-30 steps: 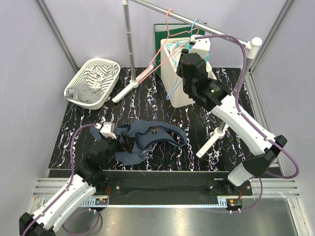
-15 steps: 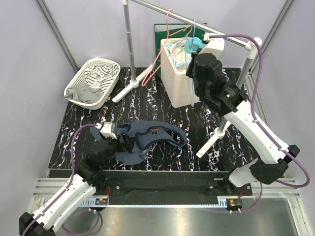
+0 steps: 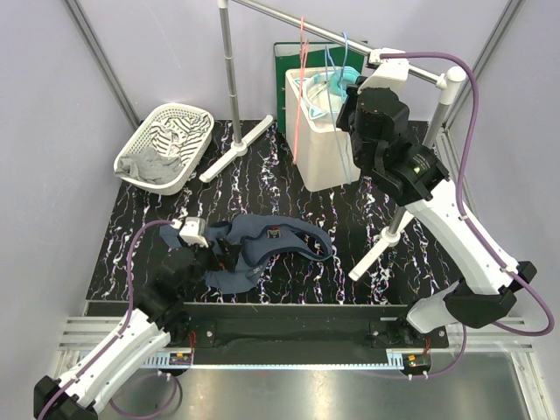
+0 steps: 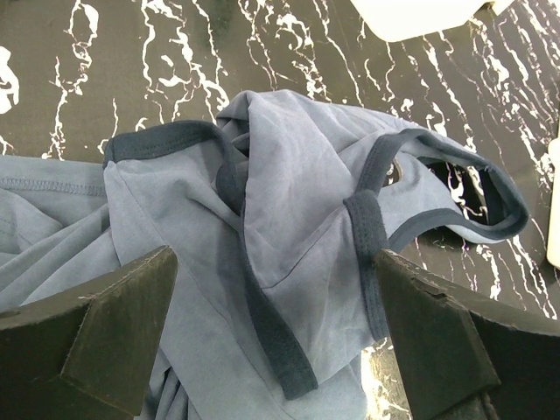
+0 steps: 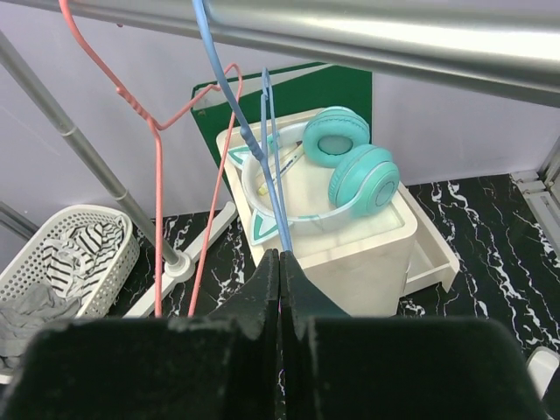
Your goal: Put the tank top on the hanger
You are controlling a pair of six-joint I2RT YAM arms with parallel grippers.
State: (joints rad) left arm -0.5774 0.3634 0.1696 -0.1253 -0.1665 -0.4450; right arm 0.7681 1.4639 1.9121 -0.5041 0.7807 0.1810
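Beside the thin light-blue wire clothes hanger [image 5: 273,206], the right gripper [image 5: 278,262] is pressing its fingers tight together on nothing; the wire is running up to the grey metal rail [image 5: 394,35]. The left gripper [image 4: 273,267] is hovering with its fingers spread wide just above the crumpled greyish-blue sleeveless tank top [image 4: 289,175], which is lying on the black marbled table [image 4: 52,52].
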